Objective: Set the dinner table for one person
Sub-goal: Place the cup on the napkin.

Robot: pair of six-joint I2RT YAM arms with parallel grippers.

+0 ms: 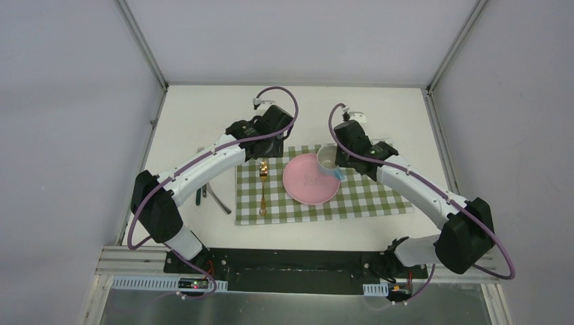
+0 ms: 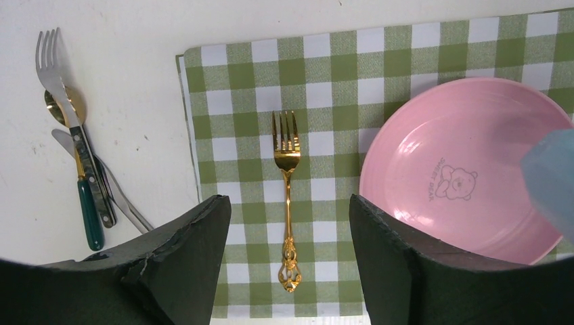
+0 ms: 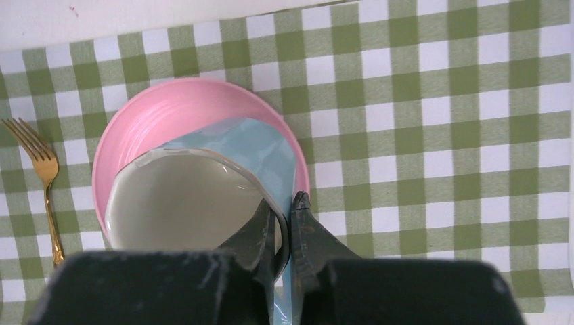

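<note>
Currently plate (image 1: 304, 183) and fork (image 1: 263, 189), at its 9 o'clock, are placed; right gripper (image 3: 288, 227) clamps cup (image 3: 183, 203); left gripper (image 2: 290, 210) wide, empty; knife (image 2: 128, 206) unplaced.

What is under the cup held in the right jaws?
The pink plate shows below the blue cup, itself on the checked cloth. The plate's middle is in plain view in the left wrist view, with nothing lying there.

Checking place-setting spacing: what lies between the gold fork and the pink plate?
Only bare checked cloth separates the gold fork from the pink plate; the left wrist view shows this.
</note>
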